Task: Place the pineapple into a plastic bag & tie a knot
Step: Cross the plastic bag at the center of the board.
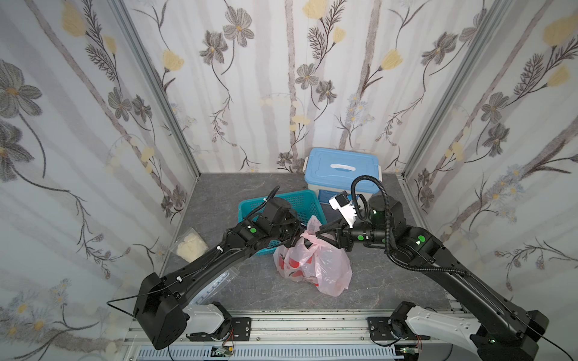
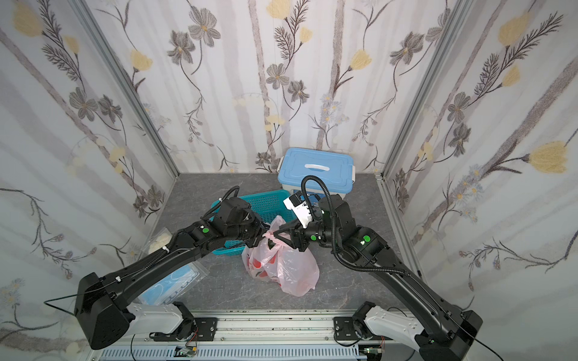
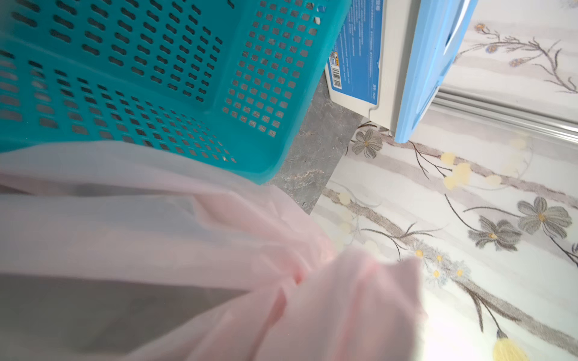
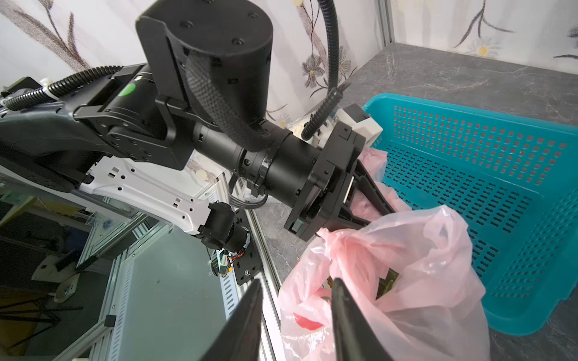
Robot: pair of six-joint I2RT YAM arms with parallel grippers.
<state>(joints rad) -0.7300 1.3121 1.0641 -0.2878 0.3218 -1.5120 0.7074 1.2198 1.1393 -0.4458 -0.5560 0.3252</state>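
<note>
Now I am tying: the plastic bag (image 1: 312,265) sits on the tabletop (image 1: 391,281), just beside the teal basket (image 1: 300,203). My left pincer (image 1: 297,240) is clamped on its bunched handles; my right pincer (image 1: 319,235) stands slightly parted, holding nothing. Next, I judge, it must take the other handle and pull.

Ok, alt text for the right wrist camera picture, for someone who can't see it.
The left gripper pinches the bunched top of the pink plastic bag in front of a teal basket. The right gripper shows in the foreground, its black fingers parted, close to the bag.
</note>
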